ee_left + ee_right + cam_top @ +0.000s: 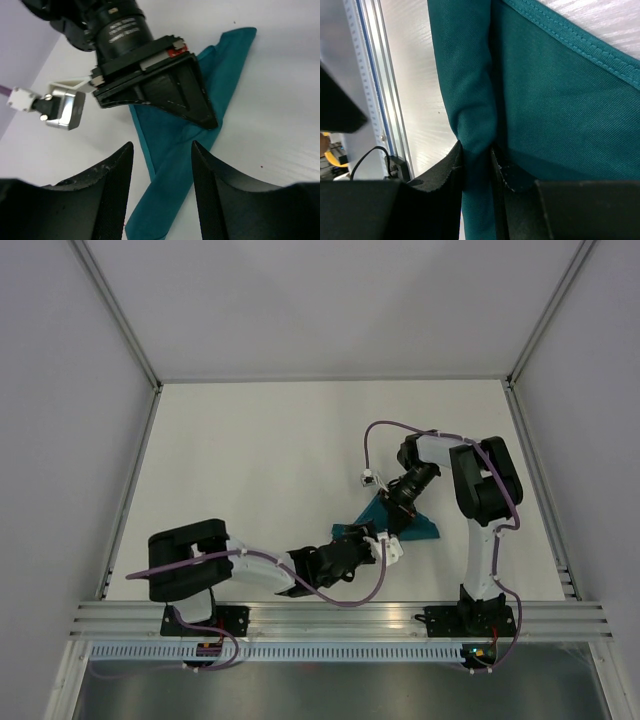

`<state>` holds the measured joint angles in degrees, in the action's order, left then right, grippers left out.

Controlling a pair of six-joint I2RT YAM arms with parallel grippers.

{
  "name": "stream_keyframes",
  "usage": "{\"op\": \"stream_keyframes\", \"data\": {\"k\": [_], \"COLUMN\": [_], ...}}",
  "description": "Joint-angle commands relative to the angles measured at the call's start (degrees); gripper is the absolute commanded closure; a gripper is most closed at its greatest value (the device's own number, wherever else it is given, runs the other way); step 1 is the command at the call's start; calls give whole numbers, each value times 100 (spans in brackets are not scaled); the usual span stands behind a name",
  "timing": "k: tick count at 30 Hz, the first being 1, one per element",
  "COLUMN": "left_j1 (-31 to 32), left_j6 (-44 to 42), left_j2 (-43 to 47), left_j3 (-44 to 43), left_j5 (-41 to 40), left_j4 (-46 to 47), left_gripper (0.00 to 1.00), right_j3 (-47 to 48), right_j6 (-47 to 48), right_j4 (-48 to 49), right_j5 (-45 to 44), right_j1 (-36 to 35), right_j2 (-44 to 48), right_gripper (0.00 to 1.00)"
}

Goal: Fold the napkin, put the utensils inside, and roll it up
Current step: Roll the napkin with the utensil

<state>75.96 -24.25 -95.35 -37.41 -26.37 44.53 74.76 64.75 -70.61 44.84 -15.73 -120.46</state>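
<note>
top external: teal-green cloth napkin (425, 530), bunched on the white tabletop (250, 460) between the arms; right hand (393, 518) on it, left hand (383, 545) at its near-left edge.
left wrist: left hand fingers apart, napkin lying beneath.
right wrist: right hand clamped on a napkin fold.

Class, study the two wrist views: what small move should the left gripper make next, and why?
Probably lower the left gripper and close it on the napkin beside the right gripper. Its jaws stand open over the loose narrow end, while the right gripper pinches a fold farther along, so the two could hold it there together.
</note>
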Motion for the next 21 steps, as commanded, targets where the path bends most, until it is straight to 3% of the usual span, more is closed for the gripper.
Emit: {"op": "stream_keyframes", "data": {"k": [1,8,21], "left_j1": [112,138,-178], "left_j6": [-642,-519,-318], "left_j2": [-413,-1081,-1908], "left_j3": [-407,-820,-1225], "left_j5": [61,747,738], "left_j4": [-76,-603,-797], "left_gripper": [44,43,46], "right_j3": [65,249,495], "right_j6": [336,257,231], "right_j4": [337,250,91], "right_j5": [-476,-485,-450], "right_j1": [52,105,122], "right_j2": [-372,-566,-838], "right_gripper": [78,77,77]}}
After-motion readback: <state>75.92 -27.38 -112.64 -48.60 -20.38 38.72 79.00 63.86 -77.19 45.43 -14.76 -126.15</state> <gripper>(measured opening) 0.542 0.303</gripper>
